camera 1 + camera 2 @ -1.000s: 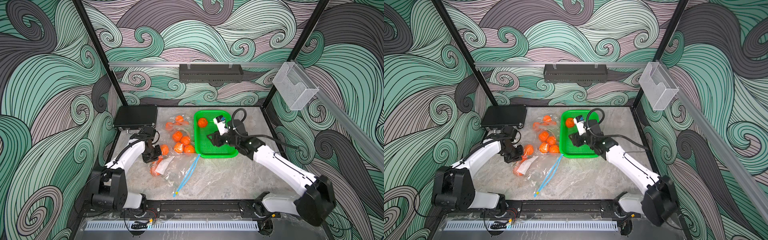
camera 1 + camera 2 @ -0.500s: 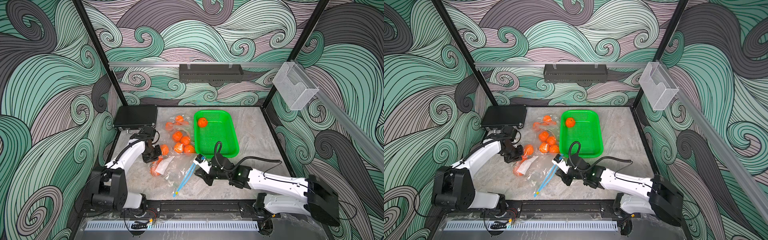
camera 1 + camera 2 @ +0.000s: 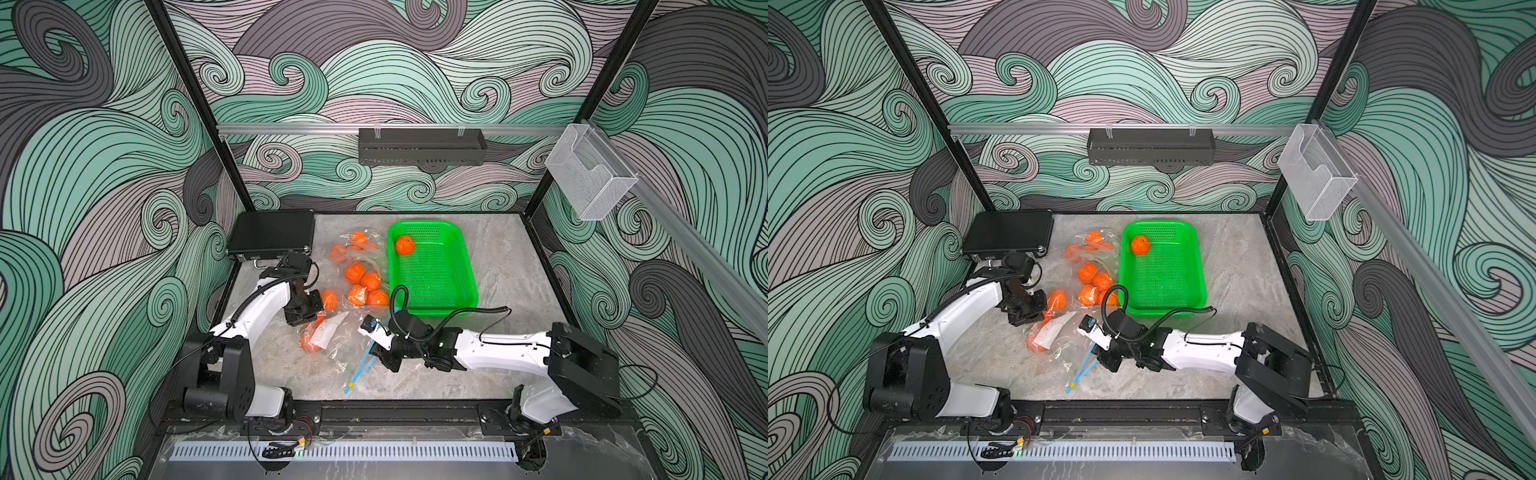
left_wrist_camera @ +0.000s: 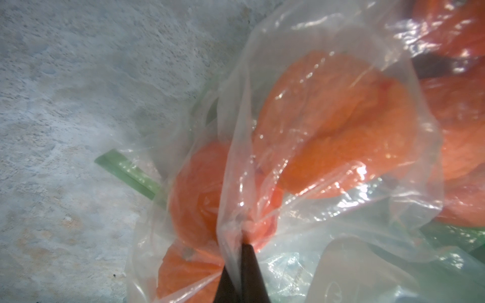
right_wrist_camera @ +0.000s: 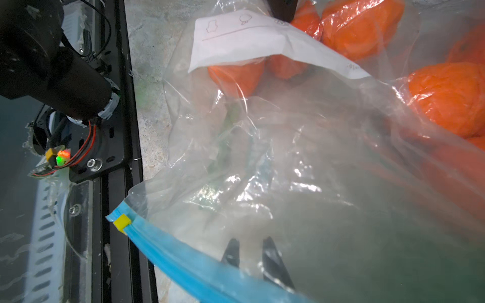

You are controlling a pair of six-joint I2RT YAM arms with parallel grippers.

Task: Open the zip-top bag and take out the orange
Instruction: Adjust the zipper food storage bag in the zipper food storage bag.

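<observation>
The clear zip-top bag (image 3: 332, 347) lies at the front middle of the table, with a white label (image 5: 249, 36) and oranges (image 3: 309, 343) at its far end. My left gripper (image 4: 241, 246) is shut on a fold of the bag's film, right beside an orange (image 4: 336, 131) inside. The blue zip strip (image 5: 183, 262) with its yellow slider (image 5: 122, 221) runs in front of my right gripper (image 5: 250, 249). That gripper's fingers stand a little apart with nothing between them, seen through the film past the strip. In both top views the right gripper (image 3: 376, 353) (image 3: 1096, 353) sits at the bag's mouth.
A green basket (image 3: 469, 270) at the back middle holds one orange (image 3: 405, 244). More bagged oranges (image 3: 361, 276) lie left of it. A black case (image 3: 272, 232) sits at the back left. The black front rail (image 5: 126, 131) runs close to the bag's mouth.
The right arm swung from over the green basket down to the front of the table, at the bag's blue zip strip. The left arm has kept its grip and place.
</observation>
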